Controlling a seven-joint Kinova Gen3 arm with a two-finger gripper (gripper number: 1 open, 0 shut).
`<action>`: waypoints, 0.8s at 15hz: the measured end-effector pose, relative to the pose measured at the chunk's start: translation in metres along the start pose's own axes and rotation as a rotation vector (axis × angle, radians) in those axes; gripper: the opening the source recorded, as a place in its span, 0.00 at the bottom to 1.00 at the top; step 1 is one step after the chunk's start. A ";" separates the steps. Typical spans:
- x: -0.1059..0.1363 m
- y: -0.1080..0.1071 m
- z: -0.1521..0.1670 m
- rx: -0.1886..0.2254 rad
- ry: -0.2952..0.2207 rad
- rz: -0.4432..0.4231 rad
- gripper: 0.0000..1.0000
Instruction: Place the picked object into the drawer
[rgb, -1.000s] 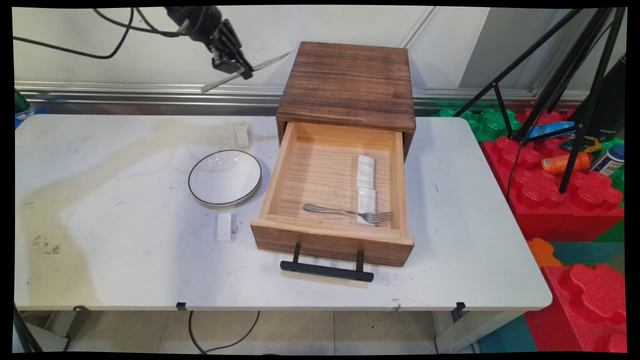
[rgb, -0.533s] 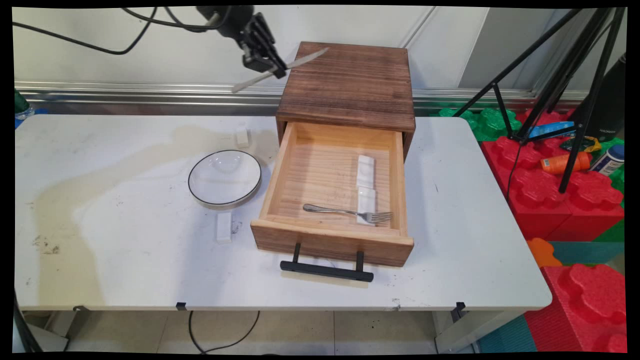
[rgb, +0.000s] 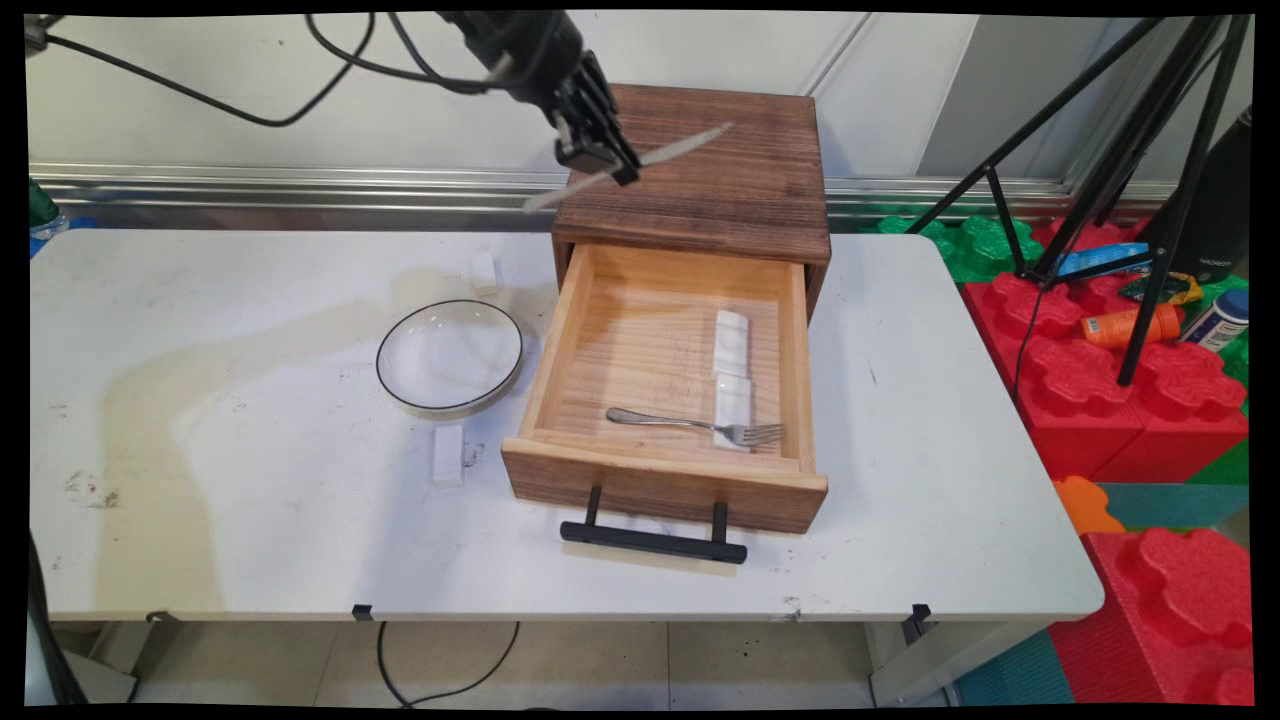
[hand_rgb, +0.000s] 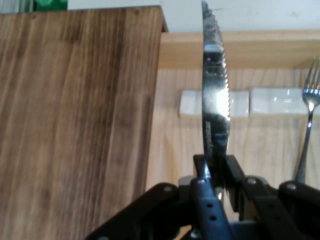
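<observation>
My gripper (rgb: 600, 160) hangs high above the dark top of the wooden drawer box (rgb: 700, 165), shut on a silver table knife (rgb: 640, 165) held crosswise. In the hand view the gripper (hand_rgb: 216, 167) clamps the knife (hand_rgb: 215, 90) on edge, serrated side to the right. Below lies the open drawer (rgb: 668, 375) with a fork (rgb: 695, 426) and two white rests (rgb: 731, 342) in it. The hand view shows those rests (hand_rgb: 274, 102), the fork (hand_rgb: 310, 90) and the box top (hand_rgb: 75, 120).
A white bowl with a black rim (rgb: 450, 355) sits left of the drawer. Small white blocks lie near it (rgb: 449, 454) and behind it (rgb: 485, 270). The drawer's black handle (rgb: 653, 541) juts toward the table's front. A tripod (rgb: 1140, 180) and red foam blocks (rgb: 1130, 400) stand at right.
The gripper has carried the knife to the right, from over the table's back left area to above the drawer box's top.
</observation>
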 end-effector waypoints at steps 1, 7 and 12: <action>0.005 0.003 0.007 -0.006 0.000 0.001 0.00; 0.022 0.016 0.065 -0.030 -0.024 0.003 0.00; 0.023 0.024 0.110 -0.054 -0.050 0.005 0.00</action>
